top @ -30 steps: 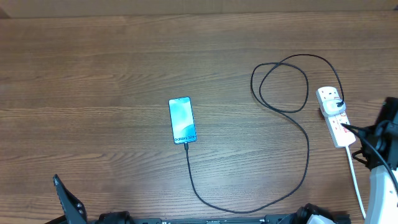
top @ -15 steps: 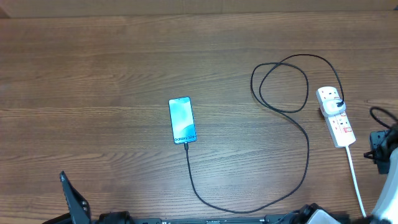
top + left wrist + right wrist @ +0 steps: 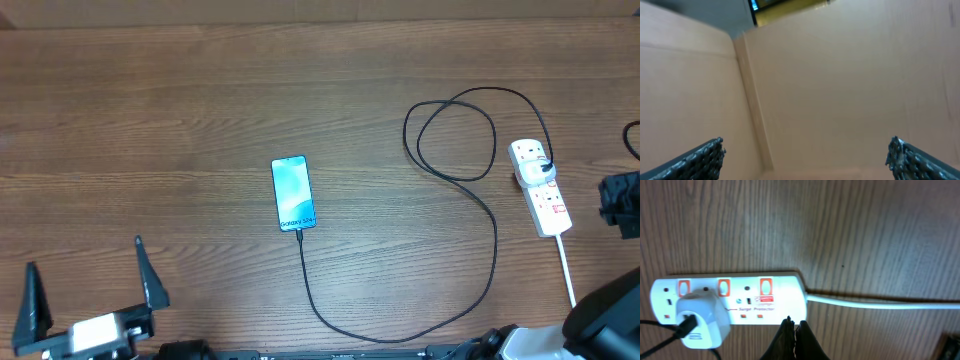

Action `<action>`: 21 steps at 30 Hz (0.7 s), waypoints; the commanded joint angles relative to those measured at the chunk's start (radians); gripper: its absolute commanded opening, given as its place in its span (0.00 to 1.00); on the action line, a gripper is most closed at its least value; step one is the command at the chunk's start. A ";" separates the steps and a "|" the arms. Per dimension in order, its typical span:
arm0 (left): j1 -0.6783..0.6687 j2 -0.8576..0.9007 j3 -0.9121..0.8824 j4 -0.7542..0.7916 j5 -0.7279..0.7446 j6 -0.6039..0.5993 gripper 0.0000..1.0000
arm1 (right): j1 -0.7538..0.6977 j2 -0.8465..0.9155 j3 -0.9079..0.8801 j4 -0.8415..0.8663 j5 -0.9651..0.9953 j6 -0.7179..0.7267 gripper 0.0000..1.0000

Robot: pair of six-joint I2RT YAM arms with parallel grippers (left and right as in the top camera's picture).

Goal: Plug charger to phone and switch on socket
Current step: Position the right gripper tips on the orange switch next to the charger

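The phone [image 3: 292, 193] lies flat near the middle of the wooden worktop [image 3: 200, 100], screen up and lit teal. The charger [image 3: 495, 240] meets its lower short edge with its connector tip [image 3: 299, 231], sweeps along the bottom of the frame, then climbs to a loose loop at upper right. There it ends at a white adapter [image 3: 700, 317] seated in the socket [image 3: 540, 187], which lies at the right edge with its white cord [image 3: 880, 301] trailing away.

The left end effector [image 3: 85, 262] sits at lower left, fingers spread wide – nothing between them. The right end effector [image 3: 794, 326] has its fingers pressed together, empty, just below the socket's long edge in the wrist view – whether it touches is unclear.
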 commanded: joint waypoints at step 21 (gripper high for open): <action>0.006 -0.011 -0.016 -0.113 0.019 -0.227 1.00 | 0.175 0.181 0.028 0.187 -0.097 -0.045 0.04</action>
